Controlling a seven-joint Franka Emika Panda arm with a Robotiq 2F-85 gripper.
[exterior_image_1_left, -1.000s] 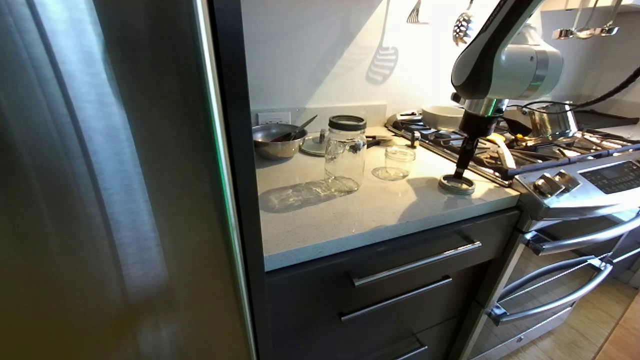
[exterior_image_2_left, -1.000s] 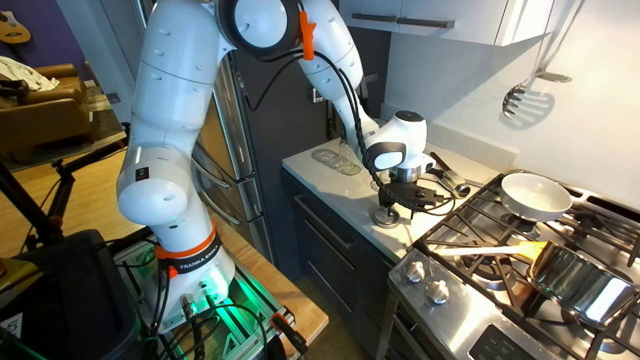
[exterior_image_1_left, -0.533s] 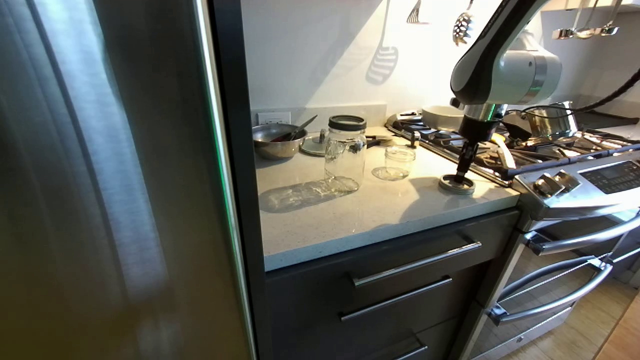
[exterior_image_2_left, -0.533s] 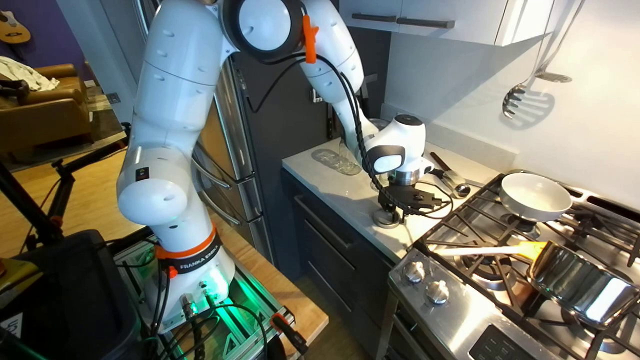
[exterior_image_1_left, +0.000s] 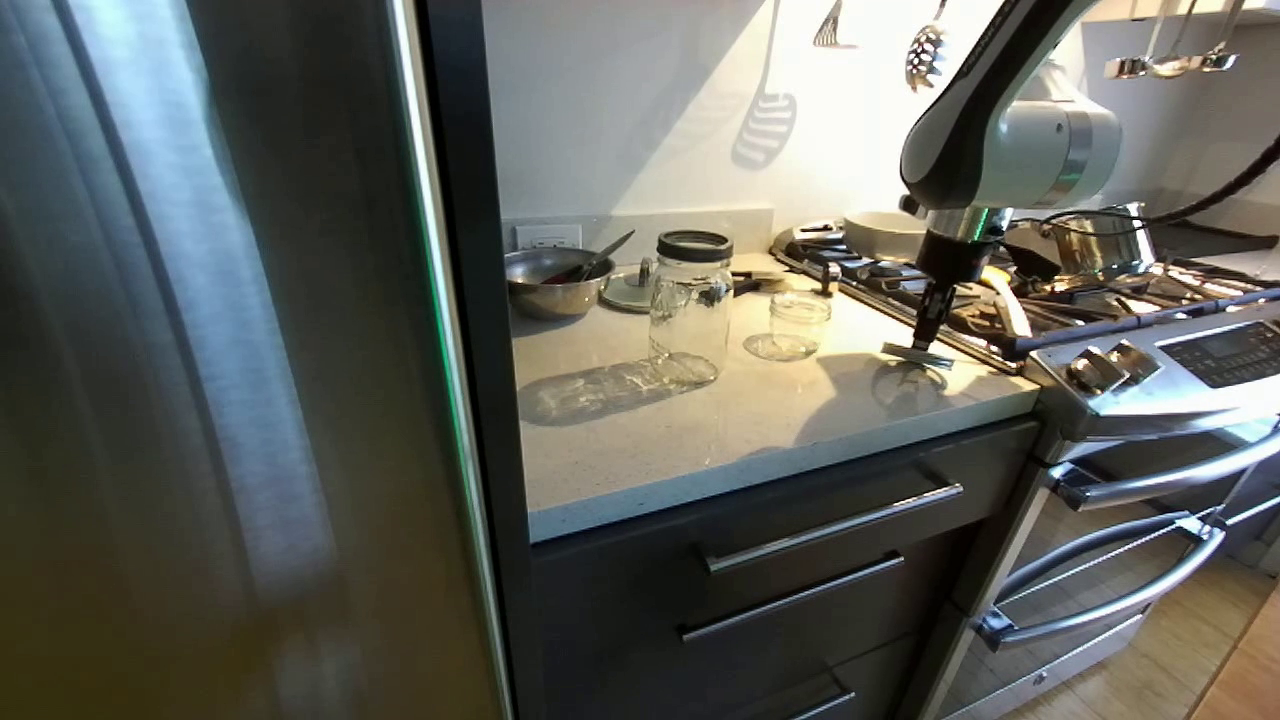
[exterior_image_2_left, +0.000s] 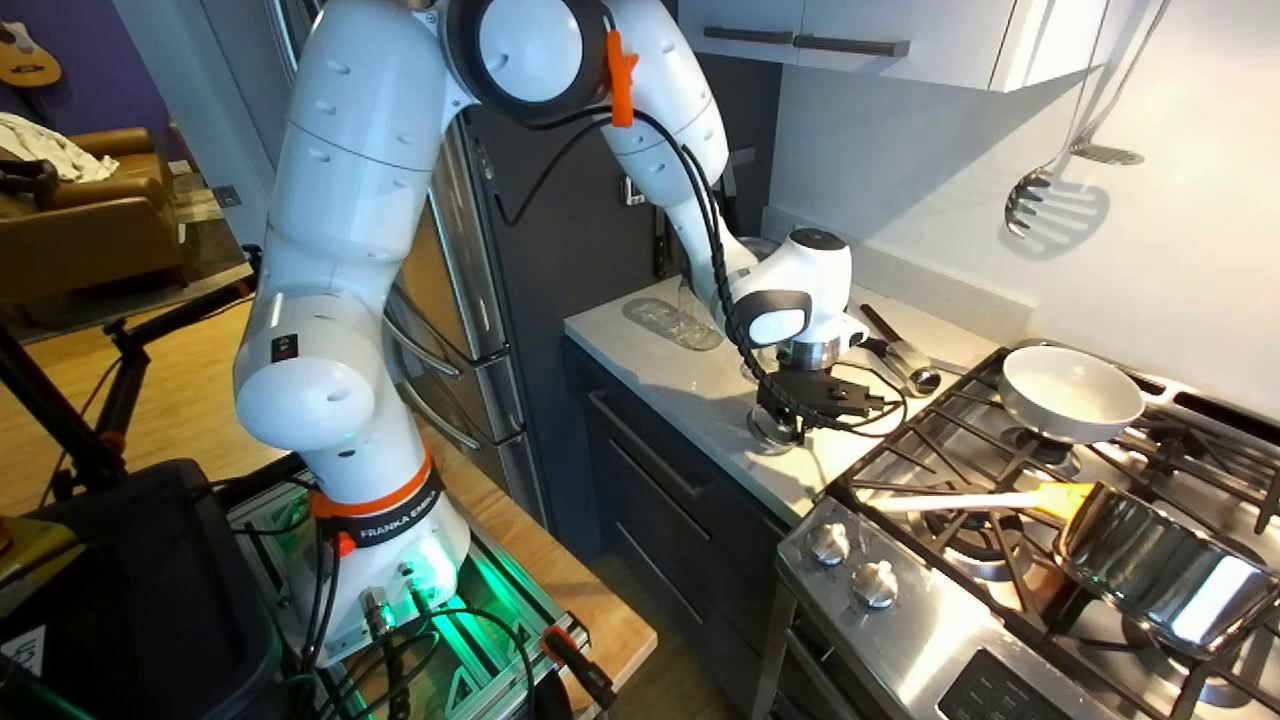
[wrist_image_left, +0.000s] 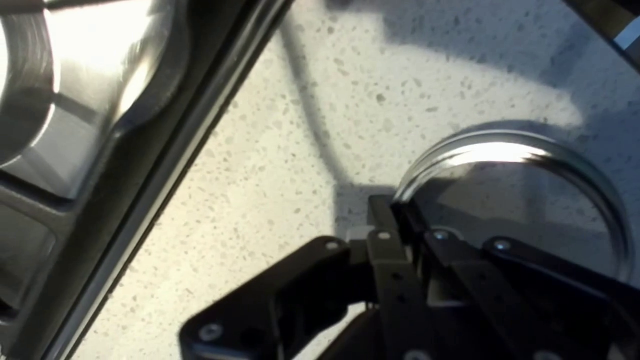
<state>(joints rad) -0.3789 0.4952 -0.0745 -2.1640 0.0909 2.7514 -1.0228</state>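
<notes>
In an exterior view, the metal ring (exterior_image_1_left: 917, 356), which lay flat on the tabletop (exterior_image_1_left: 760, 430) a moment ago, is now tilted and looks raised clear of it, above a dark round patch (exterior_image_1_left: 908, 390) that is probably its shadow. The gripper (wrist_image_left: 396, 212) is drawn in narrow, pinching the metal ring by one edge of its rim, so the work seems to have passed from reaching to holding. The metal ring is near the stove (exterior_image_1_left: 1110, 405), between it and the small glass jar (exterior_image_1_left: 800, 318).
</notes>
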